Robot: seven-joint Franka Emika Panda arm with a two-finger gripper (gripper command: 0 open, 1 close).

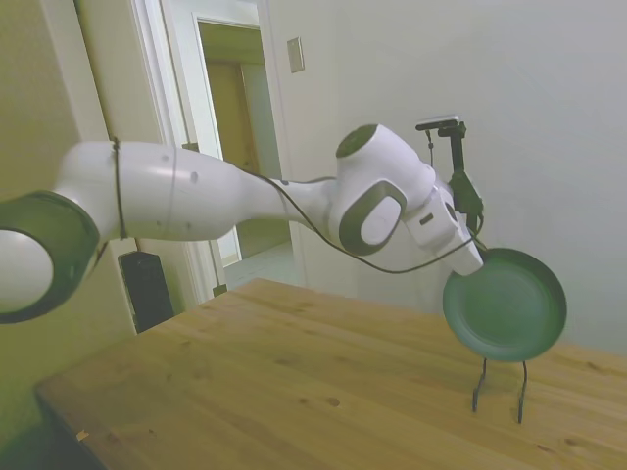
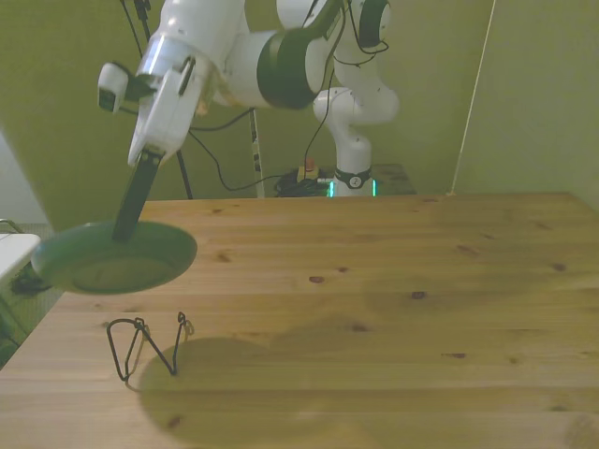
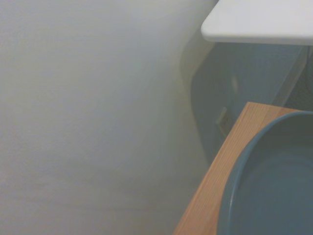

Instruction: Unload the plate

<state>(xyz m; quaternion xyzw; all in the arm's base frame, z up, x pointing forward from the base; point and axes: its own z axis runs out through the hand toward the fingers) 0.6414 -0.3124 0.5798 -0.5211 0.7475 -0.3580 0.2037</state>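
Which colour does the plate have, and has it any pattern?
The plate is plain dark green, with no pattern; the side view shows it best.

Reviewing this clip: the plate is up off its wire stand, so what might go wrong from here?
1. The hand grips the plate only at its rim, so it might slip or swing as the arm moves.
2. The plate hangs close above the wire stand; a low sideways move might catch it and tip it.
3. The plate is near the table edge on the front view's left; if dropped there, it might fall off.
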